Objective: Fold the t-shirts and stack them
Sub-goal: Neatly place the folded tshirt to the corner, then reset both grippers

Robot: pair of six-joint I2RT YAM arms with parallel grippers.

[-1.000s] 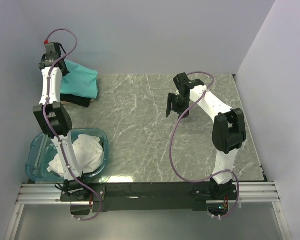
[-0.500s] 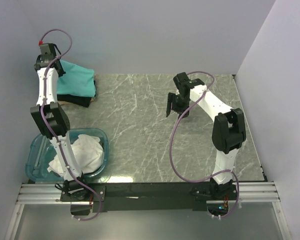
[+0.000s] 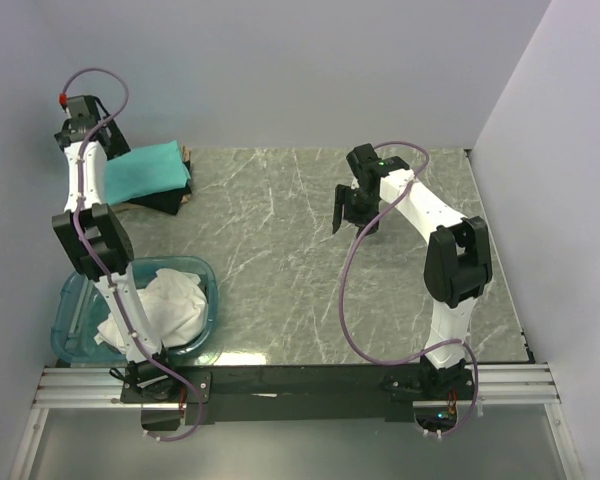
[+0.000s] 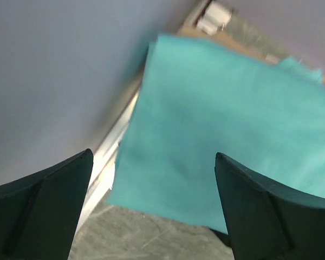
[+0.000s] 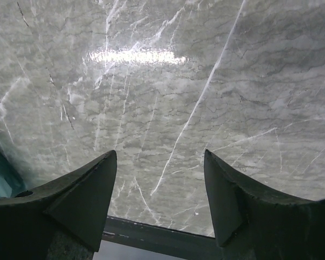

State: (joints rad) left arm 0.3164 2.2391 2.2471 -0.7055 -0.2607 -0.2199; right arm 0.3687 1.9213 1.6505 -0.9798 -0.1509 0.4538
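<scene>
A folded mint-teal t-shirt (image 3: 152,168) lies at the far left corner of the table on top of a black t-shirt (image 3: 166,200). My left gripper (image 3: 102,140) hangs just left of and above the teal t-shirt, near the wall. In the left wrist view that gripper (image 4: 153,155) is open and holds nothing, with the teal t-shirt (image 4: 227,119) lying flat below it. White t-shirts (image 3: 168,305) are bunched in the tub. My right gripper (image 3: 352,222) hovers over bare table at centre right. In its wrist view the right gripper (image 5: 160,153) is open and empty.
A translucent blue tub (image 3: 206,272) stands at the near left beside the left arm's base. A tan cardboard edge (image 3: 187,196) peeks out under the stacked shirts. Walls close in the back, left and right. A dark rail (image 3: 310,380) runs along the near edge.
The left gripper has opened, let go of the teal t-shirt and drawn back left towards the wall. The shirt now lies flatter on the black one. The right arm has not moved.
</scene>
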